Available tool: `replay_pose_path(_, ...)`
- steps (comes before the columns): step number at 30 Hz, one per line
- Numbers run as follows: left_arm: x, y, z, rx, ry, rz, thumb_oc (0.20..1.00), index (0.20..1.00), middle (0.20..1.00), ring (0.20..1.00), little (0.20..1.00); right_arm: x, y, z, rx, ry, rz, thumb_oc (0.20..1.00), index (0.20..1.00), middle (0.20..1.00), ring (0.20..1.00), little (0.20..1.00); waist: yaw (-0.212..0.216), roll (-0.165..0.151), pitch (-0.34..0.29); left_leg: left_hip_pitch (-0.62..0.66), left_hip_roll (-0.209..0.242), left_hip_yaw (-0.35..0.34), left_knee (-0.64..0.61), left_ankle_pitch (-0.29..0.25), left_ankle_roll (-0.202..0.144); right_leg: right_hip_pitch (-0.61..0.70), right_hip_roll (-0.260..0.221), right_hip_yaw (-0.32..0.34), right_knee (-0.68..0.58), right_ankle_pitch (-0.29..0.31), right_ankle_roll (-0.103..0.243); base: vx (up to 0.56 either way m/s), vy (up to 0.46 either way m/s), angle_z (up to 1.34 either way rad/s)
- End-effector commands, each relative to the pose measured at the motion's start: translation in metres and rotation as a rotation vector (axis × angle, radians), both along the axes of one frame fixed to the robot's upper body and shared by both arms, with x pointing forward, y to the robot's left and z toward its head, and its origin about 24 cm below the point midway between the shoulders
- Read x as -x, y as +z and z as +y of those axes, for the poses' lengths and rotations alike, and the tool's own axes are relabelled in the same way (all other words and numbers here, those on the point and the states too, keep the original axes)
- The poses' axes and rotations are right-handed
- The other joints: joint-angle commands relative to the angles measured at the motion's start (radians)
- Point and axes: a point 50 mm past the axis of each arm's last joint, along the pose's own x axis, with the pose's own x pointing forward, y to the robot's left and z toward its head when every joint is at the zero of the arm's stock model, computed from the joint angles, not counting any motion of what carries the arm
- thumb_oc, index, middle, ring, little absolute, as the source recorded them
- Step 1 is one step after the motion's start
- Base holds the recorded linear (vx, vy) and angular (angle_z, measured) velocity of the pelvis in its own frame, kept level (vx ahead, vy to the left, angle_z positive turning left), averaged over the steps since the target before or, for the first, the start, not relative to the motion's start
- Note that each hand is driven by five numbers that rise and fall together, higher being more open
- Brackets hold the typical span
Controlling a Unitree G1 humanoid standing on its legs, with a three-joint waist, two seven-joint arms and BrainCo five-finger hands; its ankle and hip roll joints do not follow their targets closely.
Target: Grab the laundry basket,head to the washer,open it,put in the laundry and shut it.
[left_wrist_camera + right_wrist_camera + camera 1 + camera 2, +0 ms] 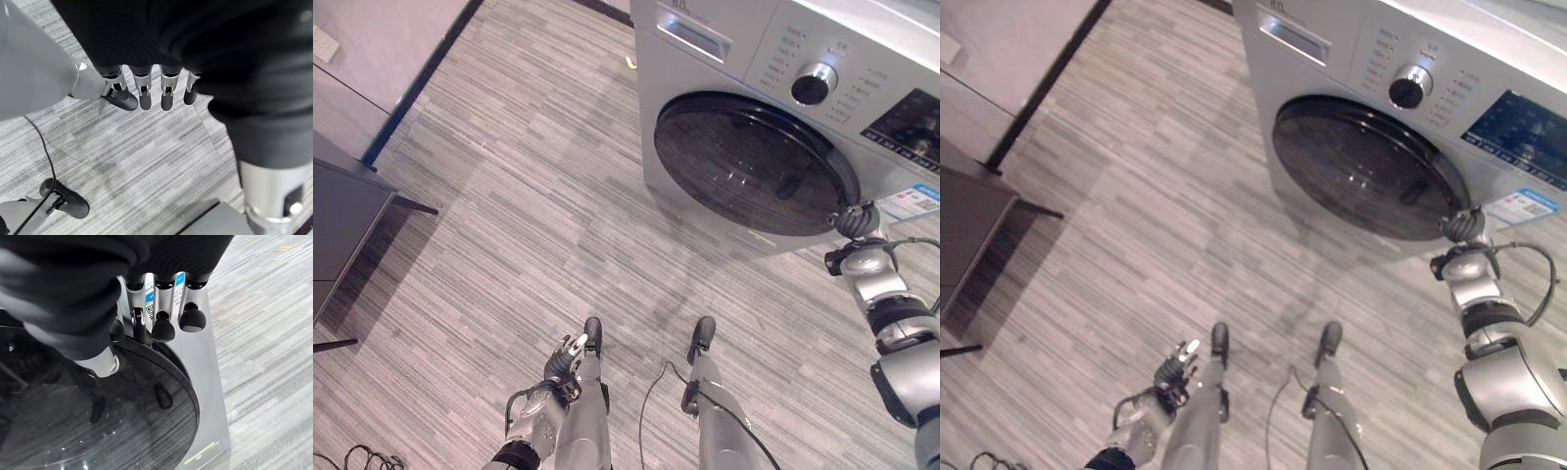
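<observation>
The silver washer point(705, 69) stands ahead to the right, its round dark glass door point(744, 162) shut. My right hand point(857, 220) is at the door's right rim. In the right wrist view its fingers point(164, 330) are curled, their dark tips hooked around the rim of the door point(73, 421), gripping it. My left hand point(563, 364) hangs low beside my left leg. Its fingers point(145, 95) are relaxed over the bare floor and hold nothing.
A dark cabinet point(337, 215) stands at the left. A wall with a dark skirting strip point(421, 78) runs along the far left. The washer's knob point(813, 85) and drawer point(695, 34) sit above the door. Grey striped floor point(538, 225) spreads between cabinet and washer.
</observation>
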Motion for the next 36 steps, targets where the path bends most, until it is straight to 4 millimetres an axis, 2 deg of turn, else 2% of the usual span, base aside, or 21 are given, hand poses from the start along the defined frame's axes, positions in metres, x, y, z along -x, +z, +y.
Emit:
replay_pose_path(1,-0.023,0.017,0.019,-0.109,-0.062,-0.068,1.000,1.000,1.000,1.000,1.000,-0.034,-0.047,0.185,-0.331,0.621,0.153,0.200,0.200,0.200,0.200,0.200,0.097,-0.097,0.074,-0.036,-0.077,0.039,0.004,-0.053,0.025,0.042,-0.074,0.040,0.001,-0.140,0.061,0.00,0.000,0.00)
replay_pose_path(4,-0.025,0.018,0.019,-0.114,-0.063,-0.067,1.000,1.000,1.000,1.000,1.000,-0.031,-0.056,0.188,-0.381,0.612,0.183,0.200,0.200,0.200,0.200,0.200,0.101,-0.100,0.072,-0.038,-0.076,0.036,0.004,-0.052,0.024,0.044,-0.073,0.038,0.001,-0.141,0.061,0.00,0.000,0.00)
replay_pose_path(5,-0.026,0.019,0.019,-0.113,-0.065,-0.070,1.000,1.000,1.000,1.000,1.000,-0.028,-0.064,0.195,-0.421,0.617,0.203,0.200,0.200,0.200,0.200,0.200,0.105,-0.105,0.072,-0.038,-0.075,0.033,0.004,-0.052,0.024,0.047,-0.072,0.036,0.001,-0.142,0.060,0.00,0.000,0.00)
replay_pose_path(9,-0.027,0.019,0.018,-0.111,-0.069,-0.075,1.000,1.000,1.000,1.000,1.000,-0.026,-0.068,0.199,-0.424,0.619,0.216,0.200,0.200,0.200,0.200,0.200,0.109,-0.109,0.073,-0.038,-0.073,0.031,0.004,-0.051,0.024,0.049,-0.070,0.033,0.001,-0.142,0.060,0.00,-0.002,0.01)
replay_pose_path(12,-0.029,0.020,0.017,-0.117,-0.062,-0.075,1.000,1.000,1.000,1.000,1.000,-0.021,-0.079,0.203,-0.401,0.612,0.248,0.200,0.200,0.200,0.200,0.200,0.113,-0.116,0.074,-0.037,-0.071,0.028,0.004,-0.052,0.023,0.054,-0.067,0.028,0.001,-0.145,0.060,0.00,0.000,0.00)
replay_pose_path(15,-0.028,0.018,0.016,-0.118,-0.061,-0.064,1.000,1.000,1.000,1.000,1.000,-0.015,-0.088,0.211,-0.450,0.608,0.269,0.200,0.200,0.200,0.200,0.200,0.120,-0.122,0.071,-0.033,-0.069,0.023,0.004,-0.052,0.023,0.061,-0.065,0.025,0.001,-0.146,0.060,0.00,0.000,0.02)
replay_pose_path(21,-0.025,0.015,0.017,-0.120,-0.066,-0.045,1.000,1.000,1.000,1.000,1.000,-0.007,-0.101,0.217,-0.570,0.591,0.288,0.200,0.200,0.200,0.200,0.200,0.129,-0.128,0.064,-0.025,-0.069,0.020,0.004,-0.055,0.024,0.071,-0.065,0.020,0.001,-0.148,0.060,0.00,0.003,0.06)
replay_pose_path(25,-0.024,0.013,0.016,-0.119,-0.067,-0.032,1.000,1.000,1.000,1.000,1.000,0.005,-0.119,0.220,-0.659,0.558,0.319,0.200,0.200,0.200,0.200,0.200,0.137,-0.141,0.057,-0.013,-0.067,0.015,0.004,-0.060,0.026,0.090,-0.065,0.013,0.001,-0.151,0.061,0.00,0.000,0.03)
replay_pose_path(29,-0.023,0.012,0.015,-0.115,-0.070,-0.028,1.000,1.000,1.000,1.000,1.000,0.013,-0.129,0.221,-0.699,0.533,0.338,0.200,0.200,0.200,0.200,0.200,0.140,-0.153,0.053,-0.006,-0.067,0.011,0.004,-0.063,0.028,0.103,-0.065,0.008,0.001,-0.153,0.063,0.00,-0.003,0.06)
replay_pose_path(30,-0.021,0.010,0.015,-0.114,-0.072,-0.019,1.000,1.000,1.000,1.000,1.000,0.020,-0.137,0.221,-0.728,0.519,0.352,0.200,0.200,0.200,0.200,0.200,0.141,-0.160,0.047,0.001,-0.068,0.009,0.004,-0.066,0.030,0.114,-0.066,0.003,0.001,-0.154,0.063,0.00,0.000,0.00)
replay_pose_path(36,-0.019,0.008,0.017,-0.126,-0.079,-0.006,1.000,1.000,1.000,1.000,1.000,0.029,-0.148,0.225,-0.768,0.506,0.373,0.200,0.200,0.200,0.200,0.200,0.146,-0.173,0.041,0.012,-0.074,0.002,0.004,-0.070,0.034,0.132,-0.067,-0.007,0.001,-0.157,0.064,0.00,0.004,0.16)
